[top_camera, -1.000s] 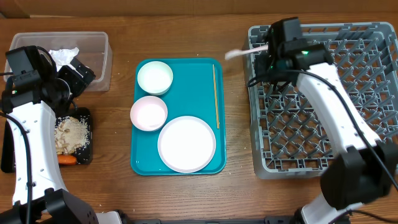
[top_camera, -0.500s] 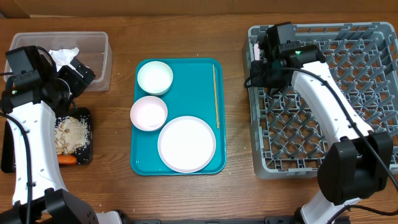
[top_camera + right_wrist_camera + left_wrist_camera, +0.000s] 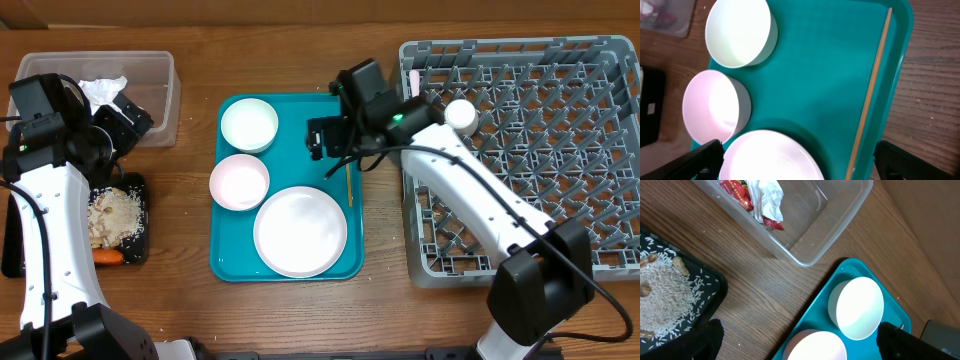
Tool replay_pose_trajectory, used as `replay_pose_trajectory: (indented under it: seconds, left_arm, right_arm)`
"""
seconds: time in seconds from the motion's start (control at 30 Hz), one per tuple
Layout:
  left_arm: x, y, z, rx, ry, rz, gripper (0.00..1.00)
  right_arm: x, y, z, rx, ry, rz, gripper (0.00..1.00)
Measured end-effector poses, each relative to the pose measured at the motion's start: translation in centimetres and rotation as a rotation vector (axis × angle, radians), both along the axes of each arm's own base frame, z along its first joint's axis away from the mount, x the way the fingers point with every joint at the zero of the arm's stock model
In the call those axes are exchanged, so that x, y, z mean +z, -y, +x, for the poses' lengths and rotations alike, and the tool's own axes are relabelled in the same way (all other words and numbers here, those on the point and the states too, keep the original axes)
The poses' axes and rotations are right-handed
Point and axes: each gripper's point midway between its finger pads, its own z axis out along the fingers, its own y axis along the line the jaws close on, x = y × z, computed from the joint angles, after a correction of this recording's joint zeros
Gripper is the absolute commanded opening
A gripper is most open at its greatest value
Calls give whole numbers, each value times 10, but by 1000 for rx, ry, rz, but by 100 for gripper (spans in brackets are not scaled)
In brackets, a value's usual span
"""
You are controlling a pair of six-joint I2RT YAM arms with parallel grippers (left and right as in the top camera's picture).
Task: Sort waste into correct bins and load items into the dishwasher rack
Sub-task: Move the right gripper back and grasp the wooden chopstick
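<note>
Two bins are set at left: a clear tub [image 3: 160, 90] holding a napkin [image 3: 103, 90], and a black tray [image 3: 138, 250] with scraps [image 3: 112, 215] and a carrot [image 3: 108, 257] laid crosswise. The left pincer [image 3: 800, 332] is spread wide, empty. Bare desk [image 3: 190, 200] is seen before the teal tray [image 3: 310, 110], where bowls [image 3: 249, 124], a plate [image 3: 300, 231] and a stick [image 3: 347, 150] lengthwise along the right rim are laid. The right pincer [image 3: 797, 150], wide and empty, is held above. A fork [image 3: 414, 80] and cup [image 3: 460, 114] are lodged in the rack [image 3: 520, 200], at its far-left corner.

Teal serving tray [image 3: 300, 165] under white bowls [image 3: 249, 124] and white plate [image 3: 300, 232]. Grey lattice rack [image 3: 560, 130]. Black tray [image 3: 141, 254] with beige scraps [image 3: 112, 213] and orange carrot [image 3: 108, 257].
</note>
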Motion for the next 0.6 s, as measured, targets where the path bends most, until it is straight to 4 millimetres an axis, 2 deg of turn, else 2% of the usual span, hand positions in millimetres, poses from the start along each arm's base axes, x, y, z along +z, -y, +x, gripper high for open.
replay_pose_trajectory:
  seconds: [0.1,0.27,0.33,0.43,0.6]
  left_arm:
    - [0,0,0,0,0,0,100]
    - [0,0,0,0,0,0,100]
    - [0,0,0,0,0,0,100]
    - [0,0,0,0,0,0,100]
    - [0,0,0,0,0,0,100]
  right_arm:
    - [-17,0,10,-68,12,-50,98]
    - [-90,12,22,-165,-64,-188,97]
    - [-107,13,24,-172,-80,-206,96]
    - [-118,12,25,-174,-88,-212,95]
    - [-117,10,29,-178,-74,-200,94]
